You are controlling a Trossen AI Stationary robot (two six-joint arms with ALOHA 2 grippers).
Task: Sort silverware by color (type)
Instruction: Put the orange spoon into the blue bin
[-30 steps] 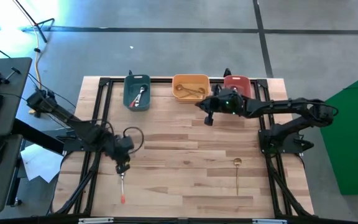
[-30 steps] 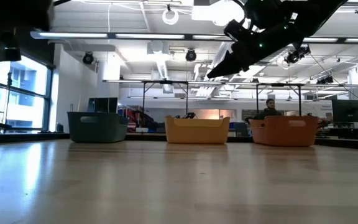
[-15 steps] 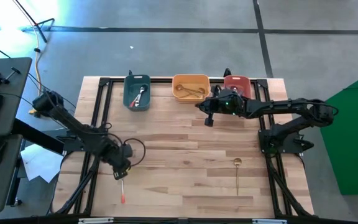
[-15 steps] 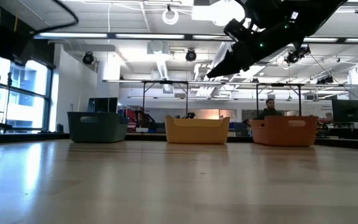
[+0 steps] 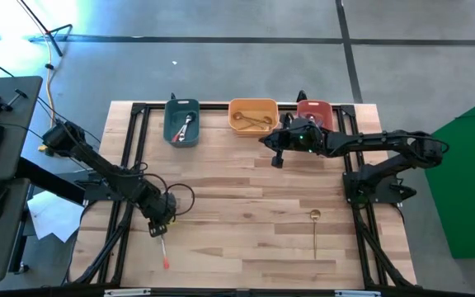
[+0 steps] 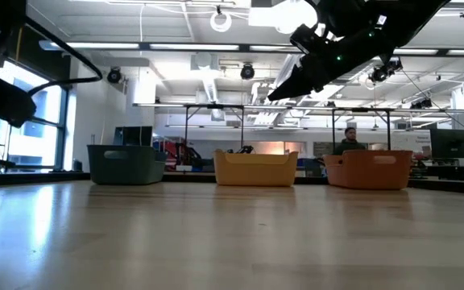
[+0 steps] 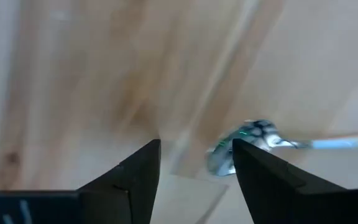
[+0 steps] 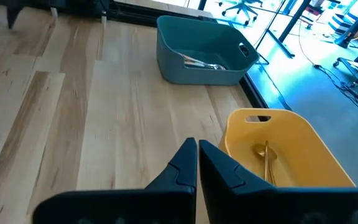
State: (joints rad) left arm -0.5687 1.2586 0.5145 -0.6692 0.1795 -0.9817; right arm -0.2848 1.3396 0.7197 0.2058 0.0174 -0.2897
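Pale plank table (image 5: 246, 194) carries smooth plastic bins: teal (image 5: 181, 122), orange (image 5: 252, 115), red (image 5: 316, 111). Left gripper (image 5: 158, 228), fingers spread, hangs over the red-handled spoon (image 5: 162, 250); only its wrist view shows the shiny bowl. Right gripper (image 5: 275, 158), pressed together, hovers beside the orange bin. Gold spoon (image 5: 314, 228) lies apart.

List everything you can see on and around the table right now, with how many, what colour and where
Teal bin: one, back left of table, holding silverware.
Orange bin: one, back centre, holding gold pieces.
Red bin: one, back right, partly hidden by the right arm.
Red-handled spoon: one, front left of table, head under the left gripper.
Gold spoon: one, front right of table.
Table: one, light wood.
Person: one, seated far behind the table.
Left gripper: open, over the red-handled spoon's head.
Right gripper: shut, hovering in front of the orange bin.
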